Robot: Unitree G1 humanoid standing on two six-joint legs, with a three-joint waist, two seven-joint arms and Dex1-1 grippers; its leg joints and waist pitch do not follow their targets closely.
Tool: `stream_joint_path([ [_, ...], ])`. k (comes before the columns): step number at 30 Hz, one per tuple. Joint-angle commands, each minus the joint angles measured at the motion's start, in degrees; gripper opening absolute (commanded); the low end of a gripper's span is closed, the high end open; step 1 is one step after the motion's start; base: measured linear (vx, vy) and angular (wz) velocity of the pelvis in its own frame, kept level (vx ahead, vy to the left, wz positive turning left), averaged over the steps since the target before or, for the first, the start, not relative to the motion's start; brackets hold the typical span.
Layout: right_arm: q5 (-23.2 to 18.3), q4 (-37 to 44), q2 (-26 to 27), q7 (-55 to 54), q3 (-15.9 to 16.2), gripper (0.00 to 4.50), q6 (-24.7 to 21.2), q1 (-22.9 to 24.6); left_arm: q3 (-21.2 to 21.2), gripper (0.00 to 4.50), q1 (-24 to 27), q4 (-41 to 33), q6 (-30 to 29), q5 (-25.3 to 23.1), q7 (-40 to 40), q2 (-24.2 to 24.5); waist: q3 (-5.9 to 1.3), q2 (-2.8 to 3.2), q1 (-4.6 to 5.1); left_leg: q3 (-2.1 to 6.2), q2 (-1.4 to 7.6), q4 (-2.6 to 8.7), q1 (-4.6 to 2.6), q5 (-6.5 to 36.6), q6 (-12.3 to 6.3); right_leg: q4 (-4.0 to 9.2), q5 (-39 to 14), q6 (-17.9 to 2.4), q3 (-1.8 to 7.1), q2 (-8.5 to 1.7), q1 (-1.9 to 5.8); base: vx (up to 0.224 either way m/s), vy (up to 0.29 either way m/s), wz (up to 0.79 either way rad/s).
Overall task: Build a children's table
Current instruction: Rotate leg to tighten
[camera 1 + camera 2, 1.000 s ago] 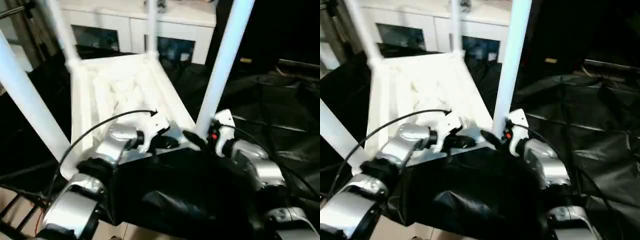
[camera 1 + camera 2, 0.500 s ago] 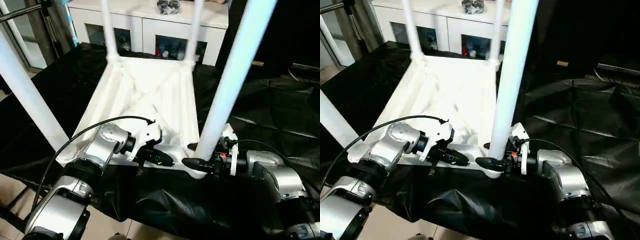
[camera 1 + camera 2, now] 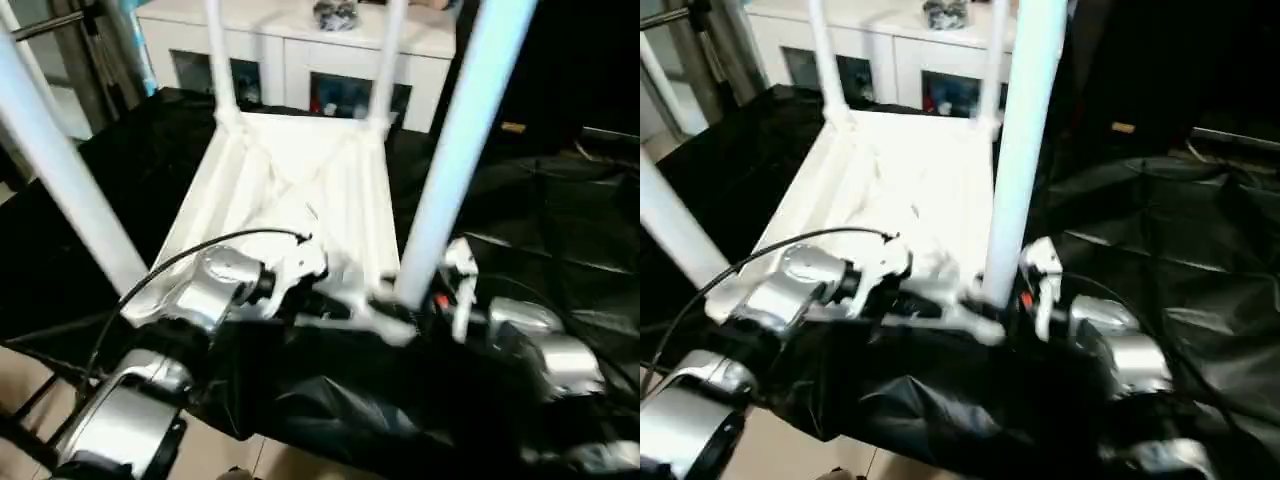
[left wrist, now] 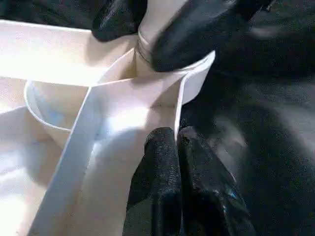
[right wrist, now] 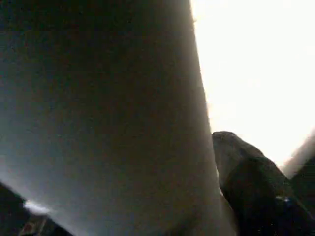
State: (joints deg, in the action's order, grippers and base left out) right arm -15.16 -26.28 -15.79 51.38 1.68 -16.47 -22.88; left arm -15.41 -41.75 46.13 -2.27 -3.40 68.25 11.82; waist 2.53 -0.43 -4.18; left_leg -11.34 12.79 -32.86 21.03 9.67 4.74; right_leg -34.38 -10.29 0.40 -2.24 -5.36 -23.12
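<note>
The children's table (image 3: 300, 190) lies upside down on black sheeting (image 3: 540, 230), its near rim pinched by the closed left gripper (image 4: 176, 142), the right gripper (image 4: 147, 27) clasping the smooth tapered near-right leg (image 3: 450, 150), white cabinet (image 3: 300, 50) beyond.

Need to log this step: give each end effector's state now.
Left end effector: closed on the table's rim.
Right end effector: around the near right leg; grip cannot be told.
</note>
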Motion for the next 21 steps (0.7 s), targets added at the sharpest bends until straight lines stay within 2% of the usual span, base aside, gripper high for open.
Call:
stream_joint_path([
  [1, 3.6, -3.73, 3.36, -7.56, 2.06, 2.83, -0.14, -1.62, 0.66, 0.0, -2.36, 0.31, -0.24, 0.09, -6.68, -4.19, -3.22, -0.4, 0.58, 0.29, 0.04, 3.83, -0.68, 15.67, 0.64, 4.73, -18.2, -10.02, 1.24, -2.04, 2.1, 0.0, 0.0, 0.0],
  [3, 4.13, -8.2, 6.54, -17.05, -0.76, 2.74, 0.44, -3.91, 1.12, 0.0, -3.01, 1.3, -0.79, -0.45, -10.96, -6.17, -3.4, -0.45, 1.08, 0.33, -0.09, 3.75, -0.54, 14.84, 0.85, 4.57, -17.51, -10.09, 1.19, -2.02, 2.22, 0.0, 0.0, 0.0],
  [4, 4.09, -9.22, 7.29, -19.33, -1.52, 2.74, 0.29, -4.51, 1.2, 0.0, -3.16, 1.48, -0.93, -0.58, -11.79, -6.59, -3.42, -0.3, 1.55, 0.44, -0.15, 3.81, -0.3, 14.4, 0.81, 4.5, -16.81, -10.15, 1.13, -1.92, 2.41, 0.0, 0.0, 0.0],
  [5, 3.98, -10.63, 8.14, -21.84, -2.46, 2.74, 0.39, -5.3, 1.23, 0.0, -3.33, 1.81, -0.85, -0.71, -12.74, -7.06, -3.47, -0.45, 2.31, 0.53, -0.28, 3.82, 0.11, 14.09, 0.3, 4.44, -15.72, -10.21, 0.97, -1.79, 2.72, 0.0, 0.0, 0.0],
  [6, 3.94, -11.21, 8.47, -22.79, -2.82, 2.74, 0.47, -5.61, 1.23, 0.0, -3.4, 1.96, -0.79, -0.76, -13.11, -7.24, -3.47, -0.45, 2.31, 0.53, -0.28, 3.82, 0.11, 14.09, 0.3, 4.44, -15.72, -10.21, 0.97, -1.79, 2.72, 0.0, 0.0, 0.0],
  [7, 3.97, -12.52, 9.17, -24.98, -3.59, 2.74, 0.73, -6.29, 1.2, 0.0, -3.55, 2.33, -0.7, -0.93, -13.97, -7.57, -3.46, -0.48, 2.64, 0.63, -0.42, 3.83, 0.5, 13.74, -0.09, 4.45, -15.92, -9.92, 0.84, -1.82, 3.0, 0.0, 0.0, 0.0],
  [9, 3.8, -13.51, 9.81, -25.95, -4.1, 2.74, 0.95, -6.79, 1.12, 0.0, -3.65, 2.59, -0.59, -1.05, -14.44, -7.83, -3.62, -0.45, 3.08, 0.64, -0.38, 3.69, 0.31, 13.66, -0.47, 4.47, -14.88, -10.24, 0.88, -1.81, 2.9, 0.0, 0.0, 0.0],
  [10, 4.06, -13.64, 10.04, -25.6, -3.75, 2.74, 1.53, -6.85, 1.1, 0.0, -3.68, 2.67, -0.5, -1.07, -14.47, -7.93, -3.57, -0.45, 3.38, 0.47, -0.36, 3.48, 0.02, 14.39, -1.05, 4.61, -14.25, -11.22, 0.99, -1.8, 2.59, 0.0, 0.0, 0.0],
  [11, 4.27, -13.6, 10.21, -24.76, -3.3, 2.74, 2.19, -6.82, 1.09, 0.0, -3.7, 2.66, -0.39, -1.02, -14.26, -7.96, -3.57, -0.42, 3.46, 0.4, -0.39, 3.42, 0.04, 14.59, -1.61, 4.67, -14.31, -11.61, 1.01, -1.8, 2.65, 0.0, 0.0, 0.0],
  [12, 4.32, -13.17, 10.27, -23.41, -2.81, 3.05, 2.56, -6.62, 1.11, 0.0, -3.71, 2.65, -0.18, -0.91, -13.8, -7.9, -3.55, -0.41, 3.45, 0.33, -0.33, 3.38, -0.02, 14.5, -2.08, 4.68, -13.84, -11.92, 1.02, -1.76, 2.59, 0.0, 0.0, 0.0],
  [14, 3.81, -12.87, 10.28, -20.92, -2.75, 3.36, 2.54, -6.52, 1.19, 0.0, -3.76, 2.87, 0.43, -0.81, -12.84, -7.55, -3.52, -0.38, 3.45, 0.32, -0.26, 3.38, -0.03, 14.24, -2.42, 4.61, -13.3, -12.37, 1.03, -1.76, 2.64, 0.0, 0.0, 0.0],
  [18, 3.79, -11.03, 8.63, -16.1, -1.04, 3.56, 3.04, -5.73, 1.07, 0.0, -3.39, 2.49, 0.83, -0.6, -11.06, -6.63, -3.56, -0.3, 3.39, 0.25, -0.08, 3.32, -0.24, 14.24, -3.1, 4.43, -11.28, -13.48, 1.06, -1.68, 2.64, 0.0, 0.0, 0.0],
  [19, 3.66, -10.09, 8.01, -14.53, -0.39, 3.7, 2.97, -5.29, 0.93, 0.0, -3.06, 2.1, 1.03, -0.39, -9.97, -6.24, -3.61, -0.16, 3.33, 0.28, -0.09, 3.31, -0.21, 13.91, -3.15, 4.3, -10.47, -13.77, 1.06, -1.69, 2.72, 0.0, 0.0, 0.0],
  [20, 2.84, -7.08, 5.63, -9.01, 1.33, 3.7, 3.05, -3.86, 0.41, 0.0, -2.03, 0.75, 1.38, 0.46, -6.14, -5.06, -3.68, -0.24, 3.19, 0.28, -0.06, 3.29, -0.22, 13.32, -3.41, 4.19, -8.83, -14.21, 1.03, -1.65, 2.87, 0.0, 0.0, 0.0],
  [21, 2.67, -6.62, 5.27, -8.14, 1.55, 3.7, 3.01, -3.64, 0.33, 0.0, -1.89, 0.55, 1.43, 0.59, -5.57, -4.9, -3.73, -0.26, 3.09, 0.25, -0.05, 3.2, -0.24, 12.94, -3.72, 4.03, -7.49, -14.45, 1.06, -1.58, 2.96, 0.0, 0.0, 0.0],
])
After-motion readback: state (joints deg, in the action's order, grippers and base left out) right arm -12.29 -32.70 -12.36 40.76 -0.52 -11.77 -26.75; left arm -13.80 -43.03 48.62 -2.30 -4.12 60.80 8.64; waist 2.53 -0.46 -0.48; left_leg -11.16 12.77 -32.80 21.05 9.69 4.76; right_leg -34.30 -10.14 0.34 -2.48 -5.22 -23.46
